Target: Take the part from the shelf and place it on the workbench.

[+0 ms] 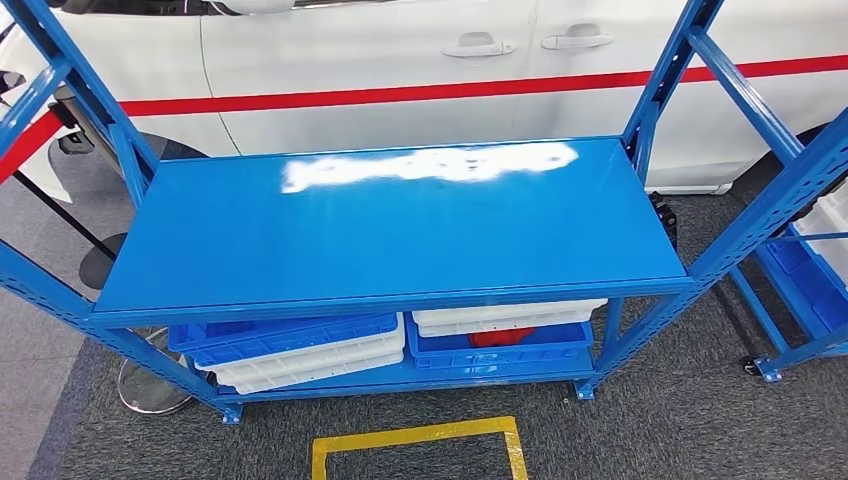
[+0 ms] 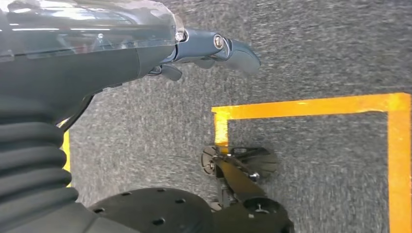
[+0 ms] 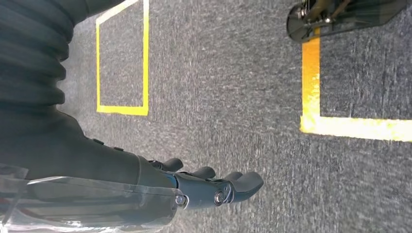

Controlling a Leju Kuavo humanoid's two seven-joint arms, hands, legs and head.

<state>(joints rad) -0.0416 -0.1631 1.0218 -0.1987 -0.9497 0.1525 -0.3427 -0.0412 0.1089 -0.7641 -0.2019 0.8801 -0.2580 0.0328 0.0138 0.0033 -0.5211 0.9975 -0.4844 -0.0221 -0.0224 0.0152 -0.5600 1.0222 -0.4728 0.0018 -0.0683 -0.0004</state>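
Your left hand (image 2: 214, 48) and right hand (image 3: 214, 187) hang with fingers loose, holding nothing. No part lies on the shelf (image 1: 400, 225) top; reaching low for the bins (image 1: 300, 345) could strike its front edge.

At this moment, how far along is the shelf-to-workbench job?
Nothing settles it. The glossy blue metal shelf board carries no part; stacked blue and white plastic trays sit on the tier below, something red among them. The left hand and right hand hang over grey carpet, holding nothing. This fits either before pickup or after delivery.
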